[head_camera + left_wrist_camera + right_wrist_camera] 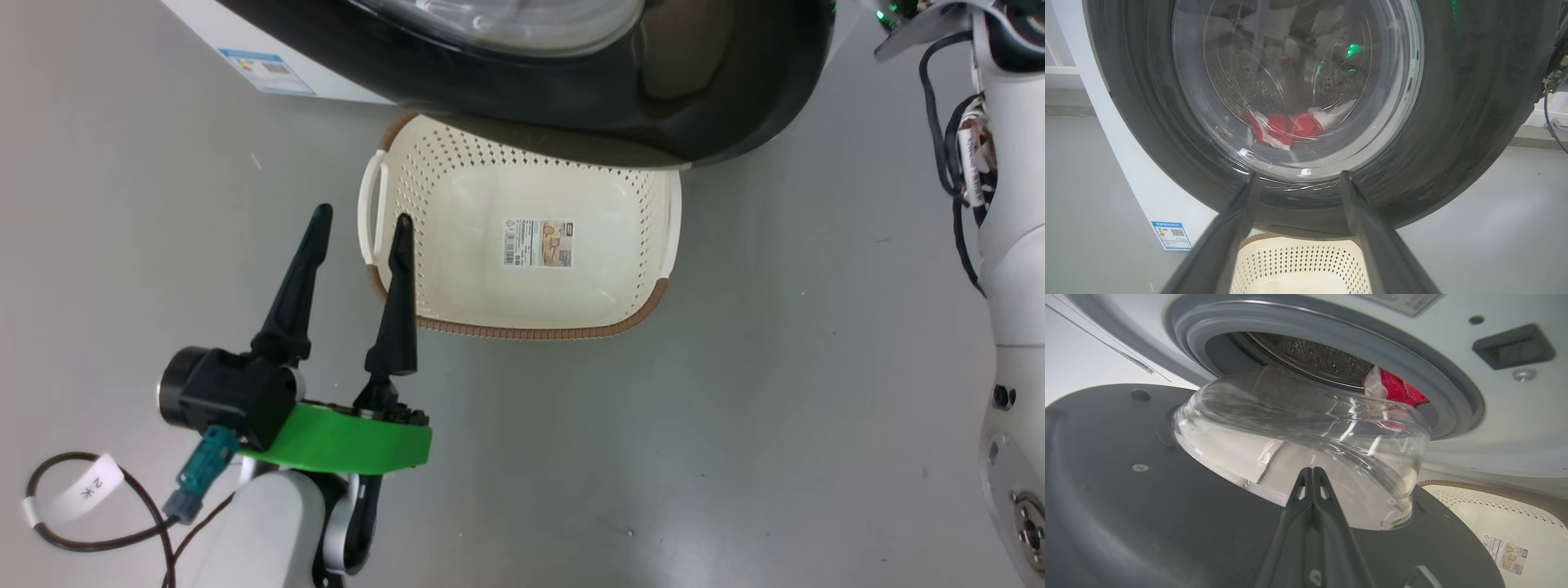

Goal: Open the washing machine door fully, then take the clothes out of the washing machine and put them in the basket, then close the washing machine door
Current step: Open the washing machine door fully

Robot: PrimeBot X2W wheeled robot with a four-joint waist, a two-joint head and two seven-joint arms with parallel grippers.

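The left hand (362,216) sits at 7 o'clock in the head view. Its two dark fingers are spread wide and hold nothing, and one tip lies over the left edge of the basket (522,328). The basket stands on the grey floor (735,425) at the centre. It holds no clothes, and a paper sticker (537,243) shows on its bottom.

At 12 o'clock the washing machine door (718,98) hangs over the basket's far edge. It is swung partly out from the washing machine (1494,412), whose blue label (268,72) shows at 11 o'clock.

In the right wrist view the right hand (1312,470) is at 6 o'clock with its fingers pressed together on nothing. The tips point at the door's glass bowl (1290,428); contact cannot be judged.

The clothes (1398,390) lie at 1 o'clock, inside the steel drum (1314,355) behind the grey gasket (1331,330).
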